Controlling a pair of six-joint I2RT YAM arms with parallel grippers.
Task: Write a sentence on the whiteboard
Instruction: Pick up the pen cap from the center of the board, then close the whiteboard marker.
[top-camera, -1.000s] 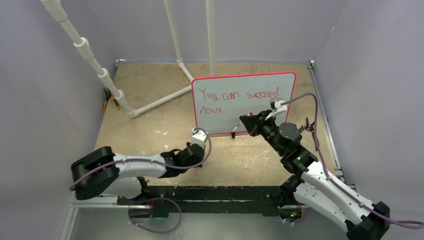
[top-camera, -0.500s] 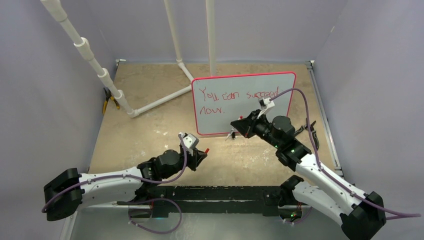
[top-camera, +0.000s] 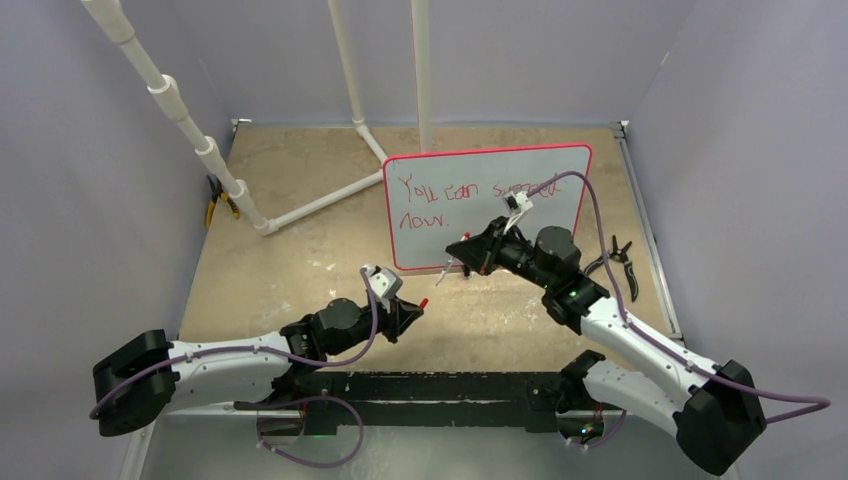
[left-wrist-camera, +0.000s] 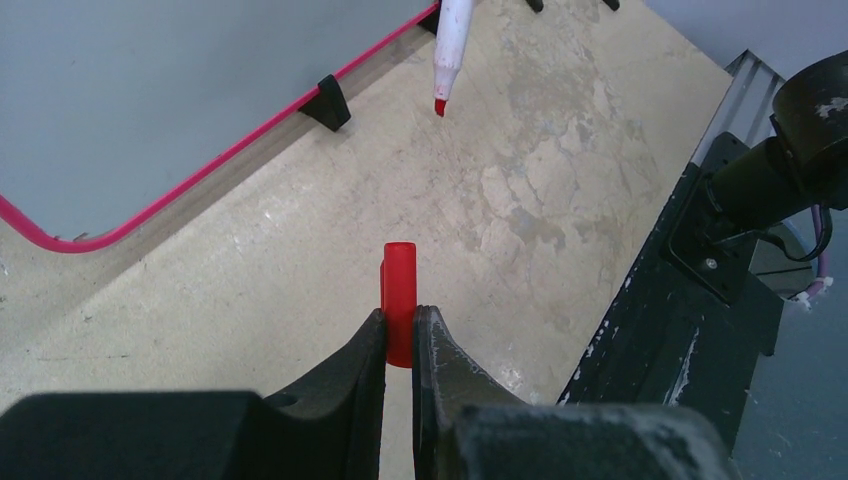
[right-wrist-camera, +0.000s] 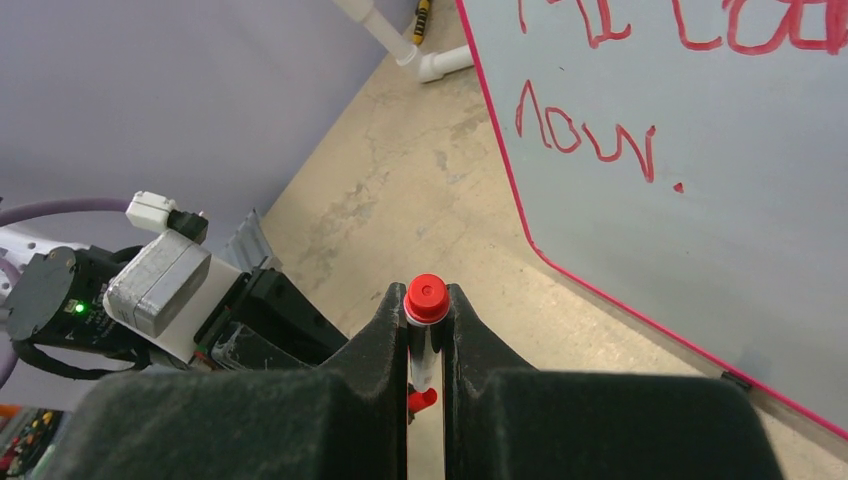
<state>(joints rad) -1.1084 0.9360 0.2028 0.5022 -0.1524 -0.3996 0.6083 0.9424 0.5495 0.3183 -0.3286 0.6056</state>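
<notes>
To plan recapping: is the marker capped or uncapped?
Uncapped: the left gripper holds the red cap, apart from the bare-tipped marker.

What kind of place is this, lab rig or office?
Probably a lab robot cell: plain grey walls boxing in a worn tabletop, a white PVC pipe frame, and a whiteboard standing on it.

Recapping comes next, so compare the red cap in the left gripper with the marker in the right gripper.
The cap is short and all red; the marker is longer, white-barrelled, its red tip bare. The cap sits over the table; the marker hangs by the lower edge of the whiteboard, tip toward the cap, not touching. Shared: each is pinched, by the left gripper and right gripper.
</notes>
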